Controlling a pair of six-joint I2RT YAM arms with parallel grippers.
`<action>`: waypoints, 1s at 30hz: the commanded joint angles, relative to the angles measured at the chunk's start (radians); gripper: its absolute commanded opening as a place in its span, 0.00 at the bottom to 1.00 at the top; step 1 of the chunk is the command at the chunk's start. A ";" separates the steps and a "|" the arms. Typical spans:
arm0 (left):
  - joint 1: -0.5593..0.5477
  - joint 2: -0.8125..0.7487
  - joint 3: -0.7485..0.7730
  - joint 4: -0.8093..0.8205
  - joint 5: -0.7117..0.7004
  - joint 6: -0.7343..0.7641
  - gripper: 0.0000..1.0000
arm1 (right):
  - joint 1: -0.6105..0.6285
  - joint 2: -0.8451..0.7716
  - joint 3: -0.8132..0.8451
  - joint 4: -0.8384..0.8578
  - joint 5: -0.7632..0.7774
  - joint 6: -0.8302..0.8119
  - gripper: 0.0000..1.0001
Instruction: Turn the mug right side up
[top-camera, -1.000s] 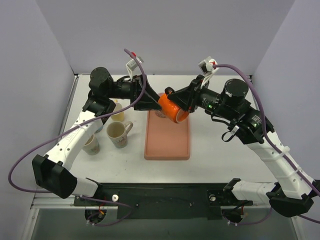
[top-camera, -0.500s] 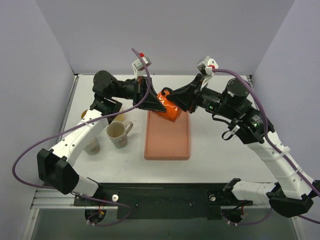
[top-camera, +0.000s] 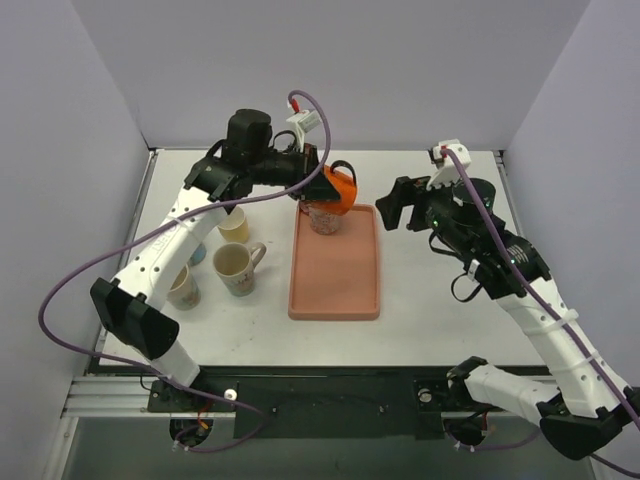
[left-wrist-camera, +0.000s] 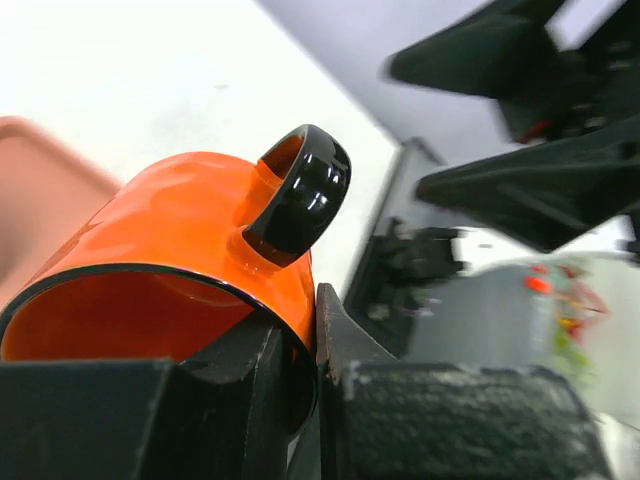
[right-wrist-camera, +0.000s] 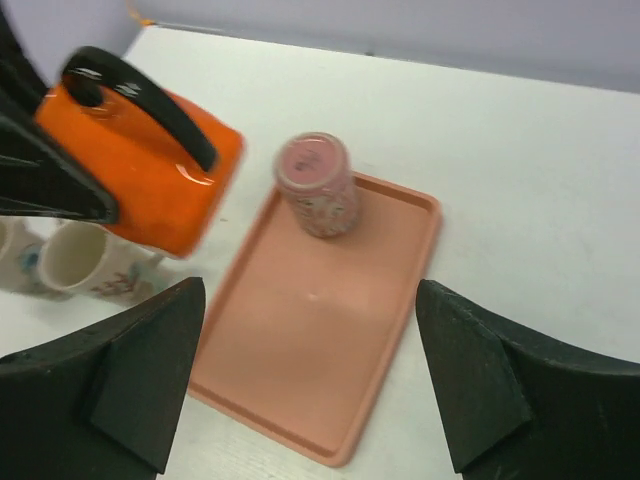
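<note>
Orange mug (top-camera: 337, 186): black handle; held in the air on its side over the tray's 12 o'clock end, handle uppermost, high above the pink cup.
Left gripper (left-wrist-camera: 300, 380): clamped on the orange mug's rim, one finger inside the wall and one outside.
Right gripper (right-wrist-camera: 308, 290): jaws wide apart with nothing between them; at 3 o'clock of the orange mug, well apart from it.
Tray (top-camera: 335, 275): salmon, rectangular, mid-table; carries the pink cup.
Pink cup (top-camera: 322, 216): patterned; stands closed end up at the tray's 12 o'clock end.
Cream mugs: three at 9 o'clock of the tray. One is mouth up with its handle toward the tray (top-camera: 234, 268), one is behind it (top-camera: 235, 224), and one is partly hidden by the left arm (top-camera: 183, 289).
Table (top-camera: 430, 290): white.
Walls (top-camera: 400, 70): pale lilac, on three sides.
Left wrist view alone: the mug's orange interior and the pinch on its rim.
Right wrist view alone: the pink cup's closed end.
</note>
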 joint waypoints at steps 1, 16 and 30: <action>-0.048 0.033 0.219 -0.365 -0.394 0.396 0.00 | -0.057 -0.101 -0.030 -0.111 0.318 0.038 0.83; 0.077 0.430 0.538 -0.485 -1.011 0.674 0.00 | -0.138 -0.123 -0.100 -0.250 0.323 0.157 0.91; 0.137 0.748 0.621 -0.531 -0.973 0.715 0.00 | -0.131 -0.092 -0.113 -0.248 0.231 0.220 0.94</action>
